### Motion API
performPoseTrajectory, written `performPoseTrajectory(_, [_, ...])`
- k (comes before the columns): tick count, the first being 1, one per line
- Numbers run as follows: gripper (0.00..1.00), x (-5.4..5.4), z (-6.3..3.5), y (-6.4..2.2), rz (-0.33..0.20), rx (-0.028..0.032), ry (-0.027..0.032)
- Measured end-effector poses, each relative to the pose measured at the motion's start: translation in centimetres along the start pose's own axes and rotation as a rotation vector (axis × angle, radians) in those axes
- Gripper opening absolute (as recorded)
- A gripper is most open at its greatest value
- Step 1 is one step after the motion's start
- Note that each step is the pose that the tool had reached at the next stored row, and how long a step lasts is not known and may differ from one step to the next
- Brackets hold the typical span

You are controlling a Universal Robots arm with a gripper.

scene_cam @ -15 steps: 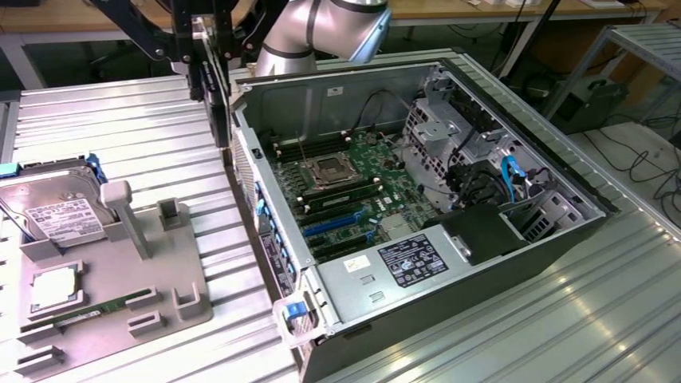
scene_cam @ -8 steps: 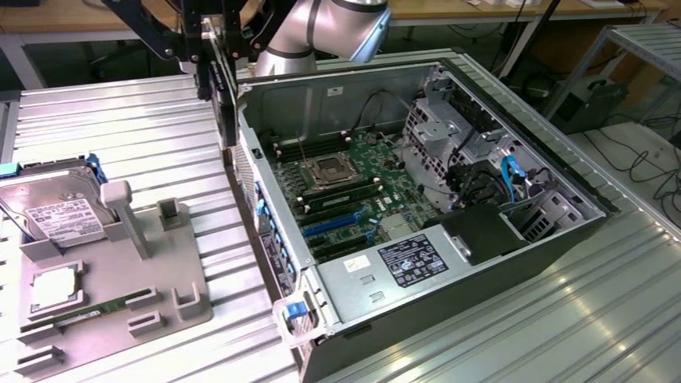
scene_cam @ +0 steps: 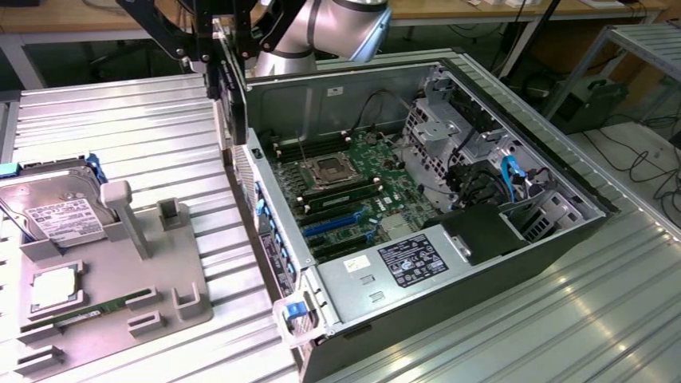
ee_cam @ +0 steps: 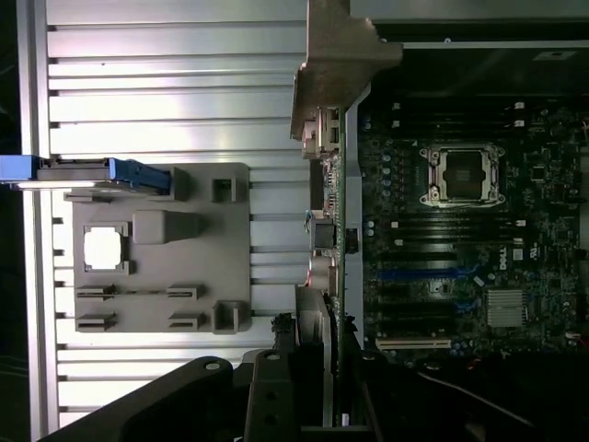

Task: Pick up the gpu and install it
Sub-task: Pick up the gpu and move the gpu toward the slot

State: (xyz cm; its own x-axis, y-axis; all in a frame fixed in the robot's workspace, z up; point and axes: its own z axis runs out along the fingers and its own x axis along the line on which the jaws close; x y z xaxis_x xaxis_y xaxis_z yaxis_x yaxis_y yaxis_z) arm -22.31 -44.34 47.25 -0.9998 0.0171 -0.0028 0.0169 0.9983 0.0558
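My gripper [scene_cam: 220, 57] hangs high over the table, just outside the open computer case's [scene_cam: 553, 239] wall on the exterior view's left. It is shut on the gpu [scene_cam: 223, 100], a thin green card held on edge and pointing down. In the wrist view the gpu [ee_cam: 335, 198] shows edge-on, with its silver end bracket [ee_cam: 339, 55] away from my gripper [ee_cam: 324, 368]. The card lines up with the case wall, beside the motherboard [ee_cam: 460, 230]. The motherboard's blue slots [scene_cam: 330, 227] lie open below.
A grey fixture tray [scene_cam: 159, 263] on the ribbed metal table holds a hard drive [scene_cam: 59, 211], a square processor [scene_cam: 53, 289] and a memory stick [scene_cam: 91, 315]. Inside the case sit a power supply [scene_cam: 410, 259], drive cages [scene_cam: 447, 128] and cables.
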Motion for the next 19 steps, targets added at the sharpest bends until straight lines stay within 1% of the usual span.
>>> performPoseTrajectory(19, [0.28,-1.7,0.12,0.02,0.0,0.0001,0.0])
